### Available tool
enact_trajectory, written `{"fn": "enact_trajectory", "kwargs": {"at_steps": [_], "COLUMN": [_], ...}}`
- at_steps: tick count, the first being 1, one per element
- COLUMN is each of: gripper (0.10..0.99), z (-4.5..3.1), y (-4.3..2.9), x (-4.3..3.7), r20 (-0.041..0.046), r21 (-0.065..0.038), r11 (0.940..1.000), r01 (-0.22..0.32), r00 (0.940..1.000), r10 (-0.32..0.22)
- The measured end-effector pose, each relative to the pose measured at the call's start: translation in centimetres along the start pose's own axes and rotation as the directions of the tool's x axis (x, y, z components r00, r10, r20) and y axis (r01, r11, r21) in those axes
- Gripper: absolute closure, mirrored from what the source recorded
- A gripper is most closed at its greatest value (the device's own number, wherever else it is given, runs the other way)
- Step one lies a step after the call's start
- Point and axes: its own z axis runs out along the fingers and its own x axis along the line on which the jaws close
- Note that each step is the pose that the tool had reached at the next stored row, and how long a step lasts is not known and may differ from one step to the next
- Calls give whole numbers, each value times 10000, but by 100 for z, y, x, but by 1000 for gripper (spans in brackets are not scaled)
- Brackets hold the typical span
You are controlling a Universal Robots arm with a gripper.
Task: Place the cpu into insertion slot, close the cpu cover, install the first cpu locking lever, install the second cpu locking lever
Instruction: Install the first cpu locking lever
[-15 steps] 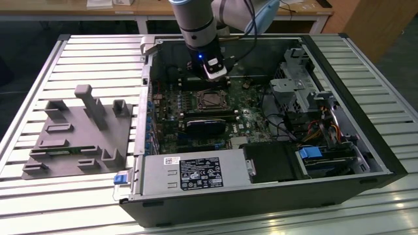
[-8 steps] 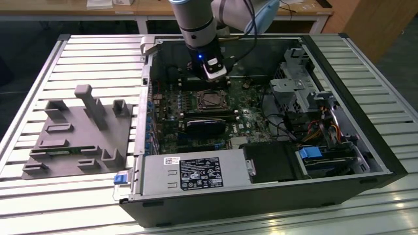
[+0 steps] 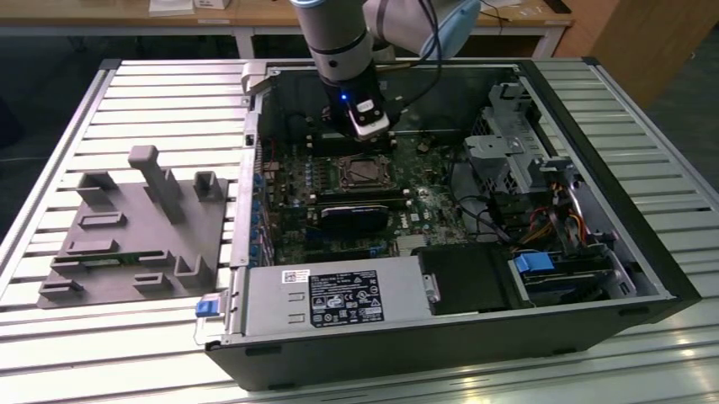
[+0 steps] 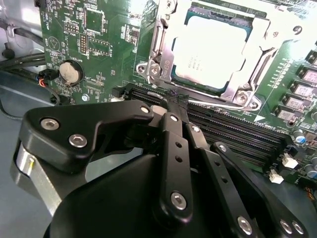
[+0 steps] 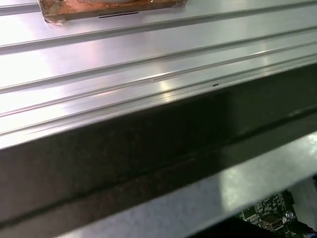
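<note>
Ribbed metal surface (image 3: 629, 93) carries an open computer case (image 3: 472, 345), lying on its side w/ the green board (image 3: 292, 189) facing up. The arm reaches down into the case, and the tool (image 3: 371, 133) hangs just above the insertion slot (image 3: 362, 172) near the board's ctr. In the second wrist view the tool (image 4: 176, 99) looks clenched, tips together w/ nothing between them, hovering over the long black memory slots (image 4: 233, 126) just beside the socket. The cpu cover (image 4: 233, 91) lies down flat around the cpu (image 4: 210, 49), which already sits in the slot, its pale metal top showing through the cut-out. A thin lever rod (image 4: 261, 67) runs along one side of the cover; can't tell if it's latched. Judging by looks: the chip is light, stiff & smooth-topped, prob. slippery, w/ a fragile underside, so edges only. The cover is thin springy sheet metal, best pressed on the frame, not on the chip.
</note>
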Motion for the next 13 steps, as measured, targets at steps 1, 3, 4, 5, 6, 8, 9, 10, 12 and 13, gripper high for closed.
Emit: {"fn": "enact_trajectory", "kwargs": {"at_steps": [1, 3, 4, 5, 6, 8, 9, 10, 12, 13], "gripper": [984, 984, 984, 984, 984, 984, 984, 984, 984, 984], "z": [1, 2, 3, 4, 4, 6, 7, 9, 12, 14], "y": [3, 11, 14, 17, 20, 27, 29, 30, 29, 29], "x": [1, 4, 5, 6, 7, 10, 11, 12, 12, 13], "r20": [1, 3, 3, 5, 5, 7, 9, 16, 38, 51], "r21": [1, 4, 4, 5, 7, 10, 13, 26, 88, 123], "r11": [10000, 10000, 10000, 10000, 10000, 10000, 10000, 10000, 10000, 9999], "r01": [-3, -12, -16, -20, -23, -32, -36, -37, -30, -28], "r00": [10000, 10000, 10000, 10000, 10000, 10000, 10000, 10000, 10000, 10000], "r10": [3, 12, 16, 20, 23, 32, 36, 36, 30, 27]}}
